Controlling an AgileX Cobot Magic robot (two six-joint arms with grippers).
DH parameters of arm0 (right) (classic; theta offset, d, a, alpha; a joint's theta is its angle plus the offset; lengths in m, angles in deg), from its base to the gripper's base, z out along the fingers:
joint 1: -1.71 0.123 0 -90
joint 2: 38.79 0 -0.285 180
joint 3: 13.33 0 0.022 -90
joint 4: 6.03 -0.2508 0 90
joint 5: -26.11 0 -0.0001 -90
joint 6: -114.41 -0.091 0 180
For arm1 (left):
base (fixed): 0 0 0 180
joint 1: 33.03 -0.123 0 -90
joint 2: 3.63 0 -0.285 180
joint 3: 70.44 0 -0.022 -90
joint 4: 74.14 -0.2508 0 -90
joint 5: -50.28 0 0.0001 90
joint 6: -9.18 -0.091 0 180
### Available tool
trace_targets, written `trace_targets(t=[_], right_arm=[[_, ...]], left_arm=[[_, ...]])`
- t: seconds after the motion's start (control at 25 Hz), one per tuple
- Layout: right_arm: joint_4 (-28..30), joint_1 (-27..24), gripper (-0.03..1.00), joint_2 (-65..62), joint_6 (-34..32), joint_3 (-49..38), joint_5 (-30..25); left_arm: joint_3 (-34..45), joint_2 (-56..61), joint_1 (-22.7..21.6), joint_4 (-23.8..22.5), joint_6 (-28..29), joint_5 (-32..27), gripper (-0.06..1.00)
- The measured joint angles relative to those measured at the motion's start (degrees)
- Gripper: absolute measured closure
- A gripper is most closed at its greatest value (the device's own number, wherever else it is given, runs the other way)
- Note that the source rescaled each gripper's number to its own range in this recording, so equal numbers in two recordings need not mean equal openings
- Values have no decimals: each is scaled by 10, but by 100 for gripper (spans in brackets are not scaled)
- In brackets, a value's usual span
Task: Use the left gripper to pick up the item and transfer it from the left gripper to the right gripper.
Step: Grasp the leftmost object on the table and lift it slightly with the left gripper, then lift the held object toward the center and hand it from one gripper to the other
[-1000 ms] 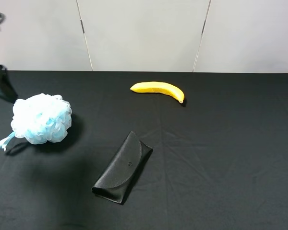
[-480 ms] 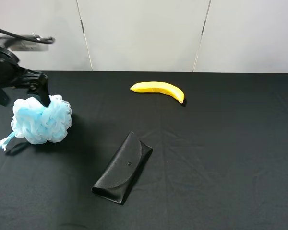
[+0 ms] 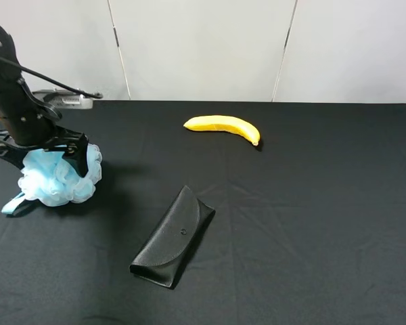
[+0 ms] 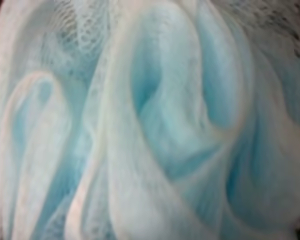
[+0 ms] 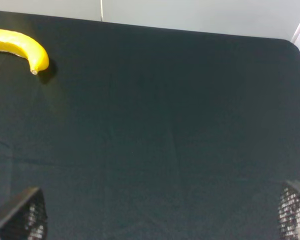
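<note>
Straddling the pouf at the counter's left side with spread left end effector.
Likely feather-light, soft, springy: best to pinch deep through the mesh core, not loose frills; right end effector spread, empty.

Pouf far left on table, under left gripper; banana rear centre; glasses case front, left of centre.

A black, creased tablecloth lies before a pale wall, seemingly built of panels.
</note>
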Motion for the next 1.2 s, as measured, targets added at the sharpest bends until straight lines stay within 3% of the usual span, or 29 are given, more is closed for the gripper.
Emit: trace_targets(t=[0.12, 0.2, 0.28, 0.32, 0.4, 0.48, 0.8, 1.2], right_arm=[[0, 0, -3, 0, 0, 0, 0], [0, 0, -3, 0, 0, 0, 0], [0, 0, -3, 0, 0, 0, 0], [0, 0, -3, 0, 0, 0, 0], [0, 0, -3, 0, 0, 0, 0], [0, 0, -3, 0, 0, 0, 0], [0, 0, -3, 0, 0, 0, 0], [0, 0, -3, 0, 0, 0, 0]], left_arm=[[0, -7, 0, 0, 0, 12, -3], [0, -7, 0, 0, 0, 20, 4], [0, -7, 0, 0, 0, 26, 16], [0, -7, 0, 0, 0, 27, 33], [0, -7, 0, 0, 0, 27, 53], [0, -7, 0, 3, 0, 27, 65], [-10, -7, 0, 1, 0, 15, 72], [-135, 3, 0, 3, 0, -140, 82]])
